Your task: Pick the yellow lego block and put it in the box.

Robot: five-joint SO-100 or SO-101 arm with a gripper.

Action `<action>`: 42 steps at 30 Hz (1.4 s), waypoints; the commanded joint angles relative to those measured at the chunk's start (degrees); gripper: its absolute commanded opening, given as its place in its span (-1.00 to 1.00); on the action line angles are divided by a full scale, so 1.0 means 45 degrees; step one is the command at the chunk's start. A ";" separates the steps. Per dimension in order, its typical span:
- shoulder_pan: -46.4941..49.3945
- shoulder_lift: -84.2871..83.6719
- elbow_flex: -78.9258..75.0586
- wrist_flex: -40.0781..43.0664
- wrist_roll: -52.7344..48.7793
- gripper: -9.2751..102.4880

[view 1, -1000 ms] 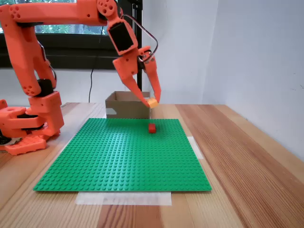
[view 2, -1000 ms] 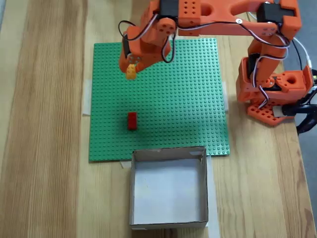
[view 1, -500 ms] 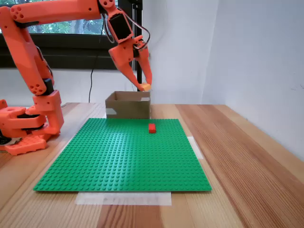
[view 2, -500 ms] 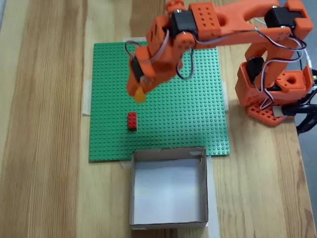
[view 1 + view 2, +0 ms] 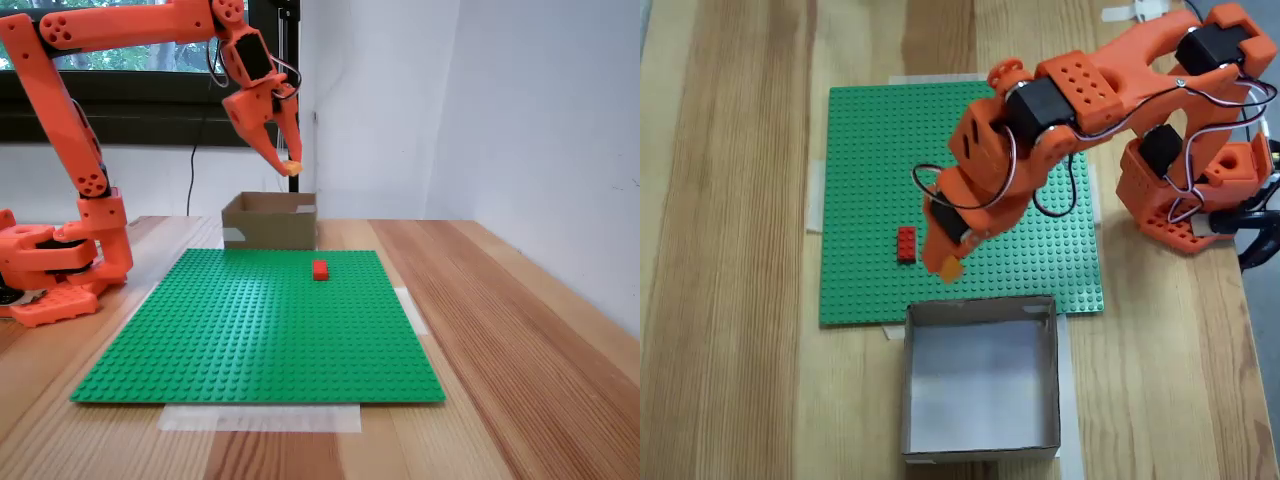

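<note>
Orange two-finger hand (image 5: pixel 289 166): raised high, fingertips pinching the small yellow-orange rectangular lego block (image 5: pixel 291 168); block well off the green studded baseplate (image 5: pixel 260 320). From above, hand (image 5: pixel 949 262) and block (image 5: pixel 952 268) over the plate's edge nearest the box, just short of the near wall.

Low brown cardboard box (image 5: pixel 270 221): open top, pale floor, pale patch on one side; seated on the wooden worktop (image 5: pixel 500 310) against the baseplate edge. From above, box (image 5: pixel 981 308) square, four thin walls, interior bare.

Step in hand, by judgement: carry toward the box, release not yet due.
- Keep the pinch closed until the block lies past the near wall and over the pale floor.
- Aim for mid-floor rather than the rim; walls thin, a block let go on an edge likely to tip outward.
- Lower somewhat before parting the fingers; a drop from present height likely to bounce on the hard floor.
- Part the fingers only enough to free the block.

Edges and room:
- Height over the box rim ample in the side-on fixed view; no contact with the wall expected on a level approach.
- Small red lego brick (image 5: pixel 906 244) (image 5: pixel 320 269): on the baseplate, to the left of the hand in the top-down fixed view, apart from it and off the line to the box; also seen before the box.
- Arm base (image 5: pixel 1185 190): off the plate's right side from above, well apart from the box.
- Worktop bare on the box's other sides; white tape at the plate's edges (image 5: pixel 260 417) flat, no obstacle.
</note>
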 commanded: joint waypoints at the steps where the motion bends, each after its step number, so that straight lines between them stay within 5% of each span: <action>1: -0.0879 -0.0176 -0.0703 0.0195 0.0254 -0.73; 11: -0.2813 -0.1250 -0.0762 0.0410 0.0840 -0.73; 42: -0.3418 -0.6934 -0.2891 -0.1387 0.1914 -0.73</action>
